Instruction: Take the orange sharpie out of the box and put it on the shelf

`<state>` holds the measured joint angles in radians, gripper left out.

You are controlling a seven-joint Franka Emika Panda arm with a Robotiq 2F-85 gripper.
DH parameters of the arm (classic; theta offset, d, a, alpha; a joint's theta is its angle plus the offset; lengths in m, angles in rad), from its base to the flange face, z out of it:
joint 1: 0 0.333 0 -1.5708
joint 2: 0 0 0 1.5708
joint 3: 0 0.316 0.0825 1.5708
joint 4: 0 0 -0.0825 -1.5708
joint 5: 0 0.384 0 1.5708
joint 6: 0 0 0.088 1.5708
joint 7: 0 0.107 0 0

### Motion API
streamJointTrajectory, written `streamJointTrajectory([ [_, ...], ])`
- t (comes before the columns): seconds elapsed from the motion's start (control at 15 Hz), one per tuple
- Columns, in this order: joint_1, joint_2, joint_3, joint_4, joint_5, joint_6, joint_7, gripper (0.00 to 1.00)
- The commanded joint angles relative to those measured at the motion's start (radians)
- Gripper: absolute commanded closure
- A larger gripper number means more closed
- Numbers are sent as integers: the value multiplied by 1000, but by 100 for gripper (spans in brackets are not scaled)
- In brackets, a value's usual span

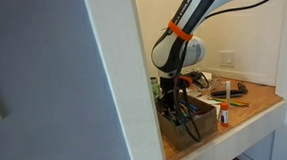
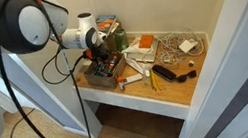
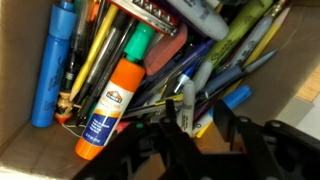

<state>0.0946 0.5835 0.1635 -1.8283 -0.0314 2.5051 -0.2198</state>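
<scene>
Gripper (image 3: pixel 200 128) is held over the box (image 3: pixel 22 110), jaws parted, nothing gripped. Orange sharpie can't be singled out in the box's pen clutter. Orange glue stick (image 3: pixel 110 105) is not to be mistaken for it. Narrow vertical pinch is advised.

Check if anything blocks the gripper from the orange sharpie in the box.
Nothing above the box, but it is crammed: glue stick, blue marker and pens overlap under the gripper. I cannot pick out the sharpie.
</scene>
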Motion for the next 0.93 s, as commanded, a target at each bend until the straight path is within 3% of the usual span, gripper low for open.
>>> streamJointTrajectory([
  [0.0, 4, 44, 0, 46, -9, 22, -21, 56],
  [0.13, 5, 58, -1, 58, -10, 32, -22, 61],
  [0.27, 4, 67, -1, 68, -10, 34, -24, 87],
  [0.4, 2, 70, 2, 75, -5, 20, -24, 100],
  [0.87, -32, -59, 41, -2, 36, -82, -59, 97],
])
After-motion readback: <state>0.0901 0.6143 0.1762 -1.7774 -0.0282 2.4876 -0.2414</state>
